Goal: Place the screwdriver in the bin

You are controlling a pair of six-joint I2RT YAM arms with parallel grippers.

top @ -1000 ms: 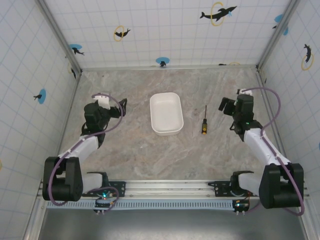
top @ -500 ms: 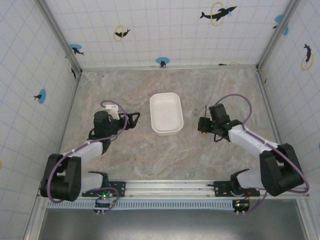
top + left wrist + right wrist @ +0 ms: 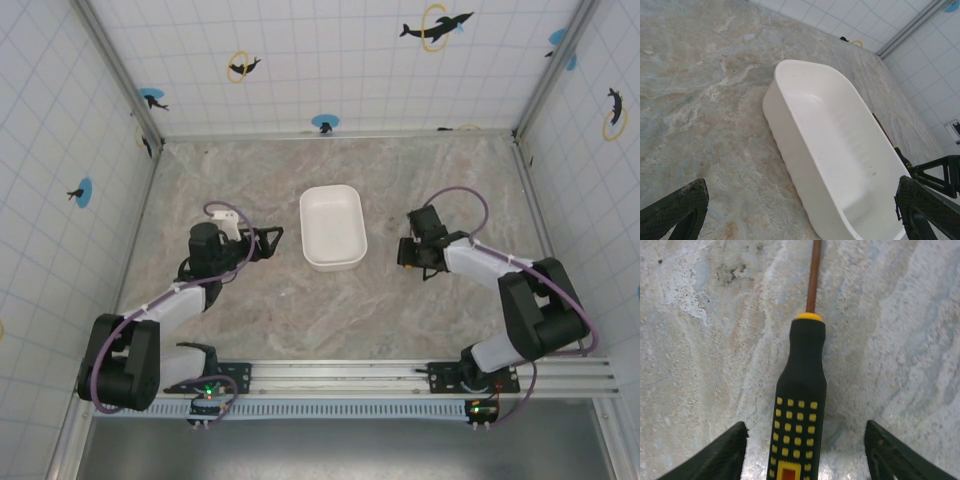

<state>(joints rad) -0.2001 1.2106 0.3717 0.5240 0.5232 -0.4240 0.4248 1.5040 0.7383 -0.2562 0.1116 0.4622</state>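
Note:
The screwdriver [image 3: 799,400] lies flat on the marble table, its black handle with yellow squares toward me and its thin shaft [image 3: 813,275] pointing away. My right gripper [image 3: 805,440] is open and low over it, one finger on each side of the handle with a gap on both sides. From above, the right gripper [image 3: 406,250] sits just right of the white bin [image 3: 332,225]. The bin [image 3: 840,150] is empty. My left gripper [image 3: 268,240] is open, close to the bin's left wall and facing it. Behind the bin, part of the screwdriver's shaft [image 3: 879,125] shows.
Tiled walls with dolphin stickers enclose the table on three sides. Bare marble [image 3: 300,320] stretches between the bin and the arm bases. The metal rail [image 3: 340,375] runs along the near edge.
My right arm swung in from the right and came down over the screwdriver's handle. My left gripper moved right toward the bin. Bin and screwdriver have not moved.

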